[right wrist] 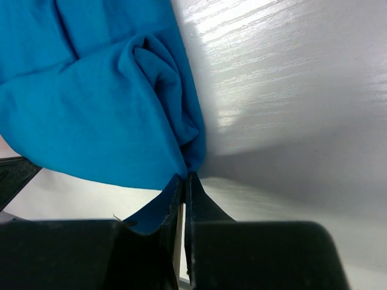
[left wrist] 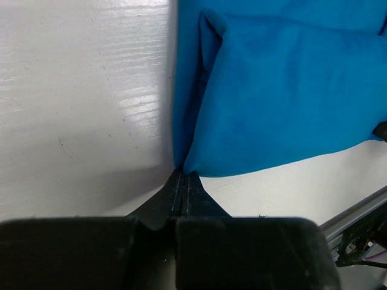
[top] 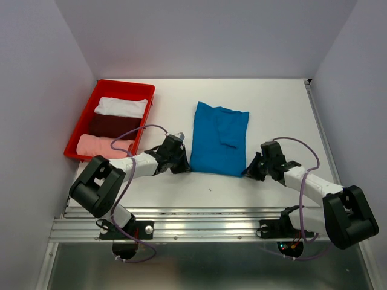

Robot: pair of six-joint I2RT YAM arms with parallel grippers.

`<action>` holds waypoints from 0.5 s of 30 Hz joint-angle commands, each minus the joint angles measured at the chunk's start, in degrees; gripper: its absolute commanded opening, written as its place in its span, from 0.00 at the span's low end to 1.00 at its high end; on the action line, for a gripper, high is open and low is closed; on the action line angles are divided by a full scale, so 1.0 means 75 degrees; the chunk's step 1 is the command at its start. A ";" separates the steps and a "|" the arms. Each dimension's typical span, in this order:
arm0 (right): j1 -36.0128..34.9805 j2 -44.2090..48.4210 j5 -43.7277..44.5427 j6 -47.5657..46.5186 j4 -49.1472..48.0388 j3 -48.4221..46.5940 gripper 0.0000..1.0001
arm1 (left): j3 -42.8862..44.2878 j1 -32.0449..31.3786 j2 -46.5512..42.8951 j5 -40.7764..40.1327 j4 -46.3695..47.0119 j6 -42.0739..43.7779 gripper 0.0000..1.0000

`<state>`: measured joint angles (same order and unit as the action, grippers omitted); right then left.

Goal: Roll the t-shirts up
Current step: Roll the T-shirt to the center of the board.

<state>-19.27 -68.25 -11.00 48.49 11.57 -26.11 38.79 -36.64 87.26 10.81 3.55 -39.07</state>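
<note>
Slippage is the main risk: left fingers (left wrist: pixel 176 200) and right fingers (right wrist: pixel 201 205) each clamp only a thin corner at the near hem of the bright blue cloth t-shirt (top: pixel 219 139), which lies mid-surface. Open white surface (top: pixel 275 103) lies beyond the shirt for rolling; the red plastic tray (top: pixel 82 123) stands well clear, far left.

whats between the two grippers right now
The near hem of the blue t-shirt. In the top view it runs from the left gripper to the right gripper, each shut on a near corner of it.
</note>
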 commanded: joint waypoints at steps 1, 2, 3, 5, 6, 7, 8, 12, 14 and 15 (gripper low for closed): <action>-0.0068 0.0170 0.0073 0.0062 -0.0161 -0.0116 0.01 | 0.0183 -0.0001 -0.0127 0.0000 0.0078 0.0111 0.00; -0.0068 0.0205 0.0108 0.0050 -0.0125 -0.0186 0.01 | 0.0231 -0.0001 -0.0185 0.0000 0.0031 0.0123 0.00; -0.0068 0.0228 0.0131 0.0027 -0.0090 -0.0210 0.01 | 0.0277 -0.0001 -0.0232 -0.0011 -0.0028 0.0123 0.00; -0.0068 0.0240 0.0143 0.0015 0.0050 -0.0292 0.01 | 0.0453 -0.0001 -0.0431 -0.0081 -0.0192 0.0147 0.00; -0.0068 0.0252 0.0178 -0.0008 0.0085 -0.0362 0.01 | 0.0512 0.0011 -0.0478 -0.0082 -0.0274 0.0158 0.00; -0.0068 0.0264 0.0190 -0.0031 0.0190 -0.0409 0.01 | 0.0640 0.0034 -0.0514 -0.0082 -0.0390 0.0182 0.00; -0.0068 0.0264 0.0225 -0.0043 0.0249 -0.0456 0.01 | 0.0711 0.0046 -0.0572 -0.0082 -0.0438 0.0205 0.00; -0.0068 0.0334 0.0354 -0.0125 0.0472 -0.0702 0.01 | 0.1016 0.0151 -0.0631 0.0000 -0.0766 0.0264 0.00; -0.0068 0.0346 0.0389 -0.0149 0.0600 -0.0866 0.01 | 0.1168 0.0198 -0.0643 0.0047 -0.0813 0.0287 0.00; -0.0068 0.0346 0.0459 -0.0149 0.0648 -0.0925 0.01 | 0.1226 0.0221 -0.0643 0.0117 -0.0848 0.0299 0.00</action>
<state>-19.27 -67.09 -9.67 48.21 14.98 -29.34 44.80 -35.81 84.84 10.94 -1.28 -38.15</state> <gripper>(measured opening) 0.053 0.017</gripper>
